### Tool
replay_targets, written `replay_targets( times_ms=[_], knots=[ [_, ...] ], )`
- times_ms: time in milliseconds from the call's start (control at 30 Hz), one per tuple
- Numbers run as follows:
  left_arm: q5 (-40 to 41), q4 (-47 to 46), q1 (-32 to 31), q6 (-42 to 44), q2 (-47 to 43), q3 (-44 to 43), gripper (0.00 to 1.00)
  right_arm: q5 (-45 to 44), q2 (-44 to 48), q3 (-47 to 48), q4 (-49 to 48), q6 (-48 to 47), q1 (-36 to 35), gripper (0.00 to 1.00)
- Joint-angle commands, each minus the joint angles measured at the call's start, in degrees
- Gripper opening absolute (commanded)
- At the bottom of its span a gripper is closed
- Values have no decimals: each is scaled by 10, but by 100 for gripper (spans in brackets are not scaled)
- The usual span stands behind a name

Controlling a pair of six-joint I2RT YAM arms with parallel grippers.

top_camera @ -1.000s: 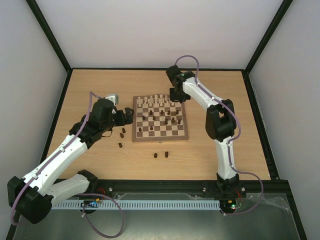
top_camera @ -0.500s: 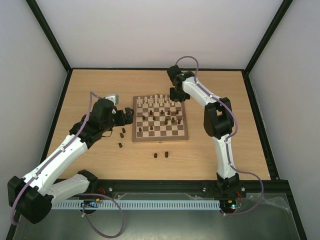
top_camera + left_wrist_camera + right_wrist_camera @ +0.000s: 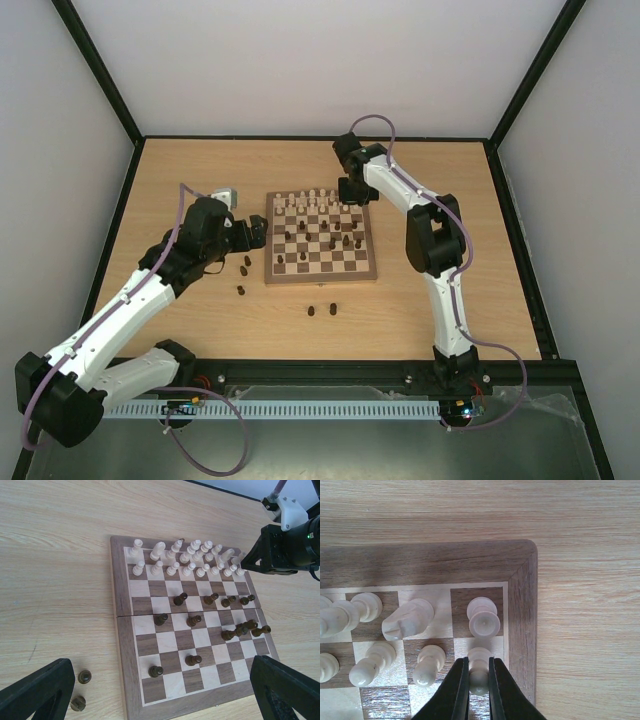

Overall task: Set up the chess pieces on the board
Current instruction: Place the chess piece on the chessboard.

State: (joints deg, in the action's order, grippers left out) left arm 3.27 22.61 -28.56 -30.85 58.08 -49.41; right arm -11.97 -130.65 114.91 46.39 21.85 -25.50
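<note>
The board (image 3: 320,278) lies mid-table. Cream chess pieces (image 3: 315,200) fill its two far rows. Several dark pieces (image 3: 340,240) stand scattered on the middle squares. My right gripper (image 3: 350,196) is at the board's far right corner. In the right wrist view it (image 3: 479,666) is shut on a cream pawn (image 3: 479,656) standing on the square in front of the corner rook (image 3: 484,617), beside the border (image 3: 520,605). My left gripper (image 3: 258,233) is open and empty at the board's left edge; its fingers (image 3: 35,690) frame the board (image 3: 117,605).
Loose dark pieces lie on the table: three left of the board (image 3: 245,263) (image 3: 240,291), two of them also in the left wrist view (image 3: 84,677), and two in front of it (image 3: 311,311) (image 3: 332,309). A cream knight (image 3: 407,620) leans next to the rook.
The right arm's elbow has shifted slightly left while its gripper stays at the board's far right corner. The left arm has not moved.
</note>
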Motion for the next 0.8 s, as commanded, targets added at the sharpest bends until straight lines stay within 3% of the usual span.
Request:
replay_targets(
  times_ms=[0, 367, 600, 767],
  knots=[
    [4, -8, 4, 3, 0, 5, 99, 4, -17, 13, 19, -6, 1, 4],
    [3, -7, 5, 3, 0, 5, 99, 5, -22, 9, 17, -7, 1, 6],
    [2, -8, 4, 3, -2, 4, 99, 4, -5, -1, 14, -5, 1, 27],
    [4, -6, 4, 3, -6, 3, 99, 9, 10, -3, 14, -3, 1, 32]
  ],
)
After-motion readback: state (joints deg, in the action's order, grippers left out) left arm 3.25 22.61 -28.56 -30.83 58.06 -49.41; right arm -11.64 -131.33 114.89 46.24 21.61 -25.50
